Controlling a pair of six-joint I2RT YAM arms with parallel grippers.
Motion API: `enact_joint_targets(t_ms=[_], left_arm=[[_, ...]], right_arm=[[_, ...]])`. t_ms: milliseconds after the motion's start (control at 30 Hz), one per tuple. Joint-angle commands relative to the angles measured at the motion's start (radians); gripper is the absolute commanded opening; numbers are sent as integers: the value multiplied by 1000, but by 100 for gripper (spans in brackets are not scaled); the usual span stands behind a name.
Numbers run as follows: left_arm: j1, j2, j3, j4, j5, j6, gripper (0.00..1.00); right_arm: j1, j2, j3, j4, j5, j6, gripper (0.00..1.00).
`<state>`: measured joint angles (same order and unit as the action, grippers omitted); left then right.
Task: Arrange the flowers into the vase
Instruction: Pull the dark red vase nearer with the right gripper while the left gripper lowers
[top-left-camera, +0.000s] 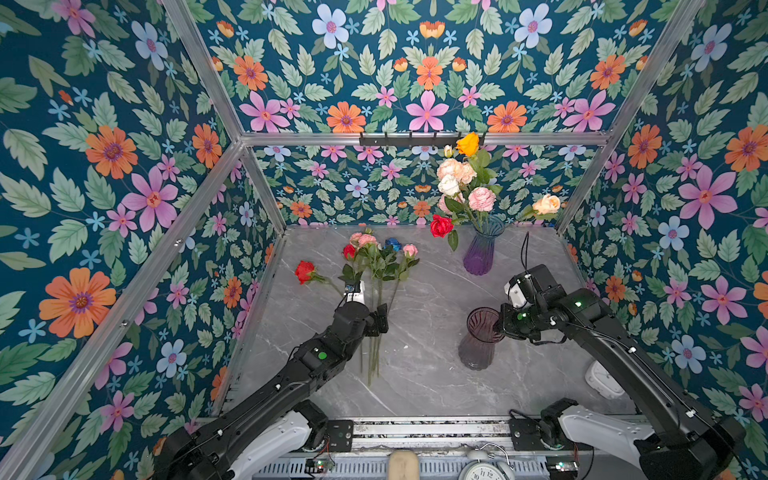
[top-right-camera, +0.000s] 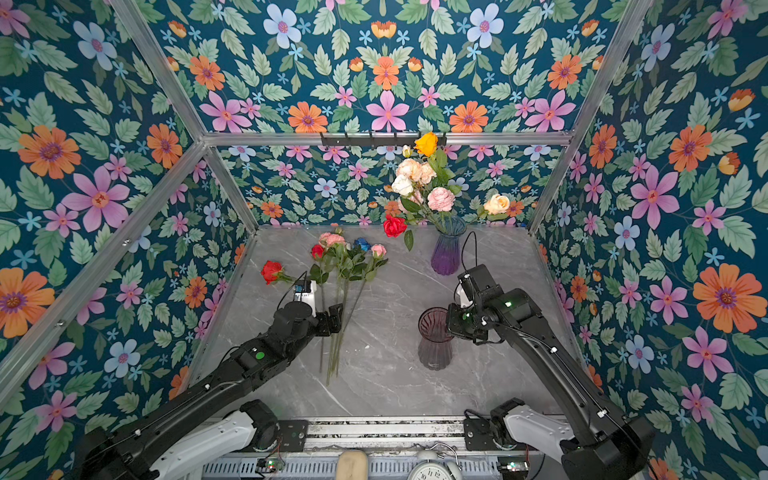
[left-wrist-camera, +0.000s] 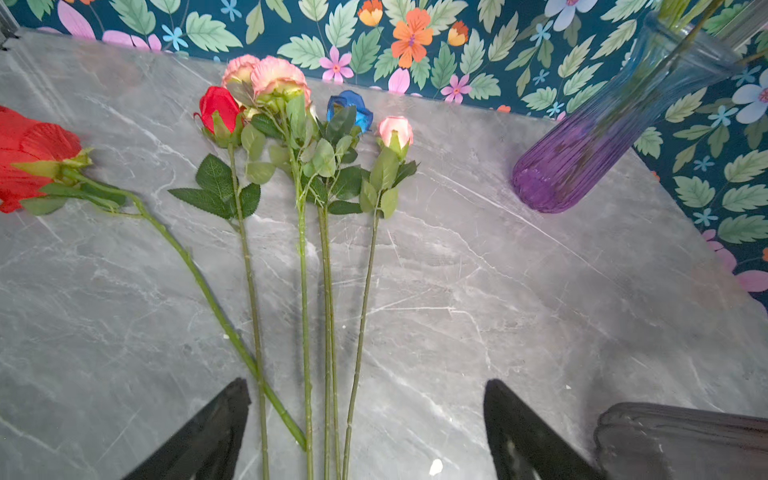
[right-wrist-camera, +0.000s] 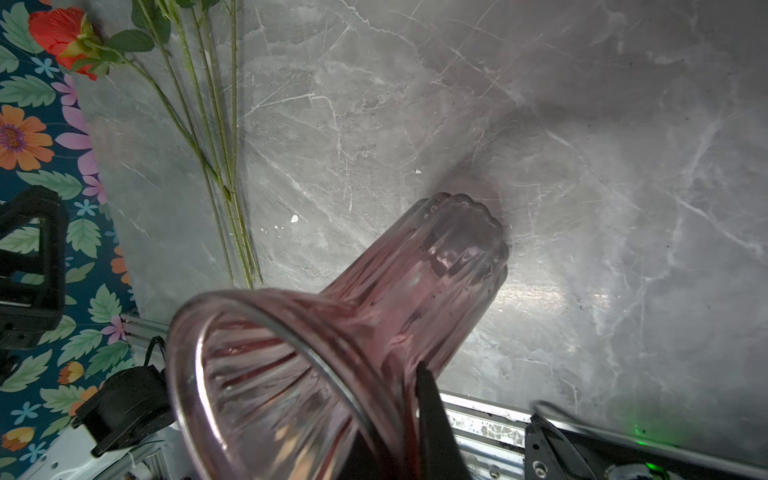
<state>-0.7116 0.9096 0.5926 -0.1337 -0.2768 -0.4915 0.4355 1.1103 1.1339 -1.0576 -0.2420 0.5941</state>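
Grey marble table (top-left-camera: 415, 374) inside a booth lined with floral wallpaper (top-left-camera: 104, 166), with two black robot arms reaching in from the near edge.

Both top views show what the wrist cameras crop out: a bouquet (top-left-camera: 461, 183) standing in a purple vase (top-left-camera: 480, 253) at the back of the table. It has peach, white and pink blooms, an orange-yellow rose on top, a red rose drooping low on the left and a peach rose leaning far right.

The left wrist view catches only that vase's ribbed body, blue at the neck and violet at the base. It does show the loose flowers (left-wrist-camera: 299, 124) in detail. They lie flat at back left with their stems side by side, pointing to the near edge: a red bud, two frilly pink blooms, a blue rose and a pink bud, all with green leaves. A larger red rose (left-wrist-camera: 29, 158) lies apart on their left, its stem slanting across to meet theirs.

The left gripper (left-wrist-camera: 365, 384) hangs over the lower stems, fingers (left-wrist-camera: 208, 432) spread wide, holding nothing.

The right gripper (top-left-camera: 498, 324) pinches the rim of a smoky pink vase (right-wrist-camera: 415, 291) standing front right. The vase is empty, ribbed and flared at the mouth. Only the right wrist view shows the black finger (right-wrist-camera: 432, 415) pressed on its outer wall.

An alarm clock (top-right-camera: 432, 471) sits below the near edge, with the numerals 11, 12 and 1 legible
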Motion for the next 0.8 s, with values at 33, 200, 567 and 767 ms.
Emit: enact_joint_targets(t_ms=[33,200,567,767], left_arm=[[18,36,-4,-9,-18,-43,92],[61,76,-12,-25,14,-74,94],[192,165,-27,-59,64,-171,98],[289,320,-19,29,157,-146,91]], right_arm=[[3,-3,-9,66,-10,-22,0],[2,-14,-40,89,-7,-21,17],[1,-86,9,56,63,-74,81],[1,-205,98,-1,184,-123,81]])
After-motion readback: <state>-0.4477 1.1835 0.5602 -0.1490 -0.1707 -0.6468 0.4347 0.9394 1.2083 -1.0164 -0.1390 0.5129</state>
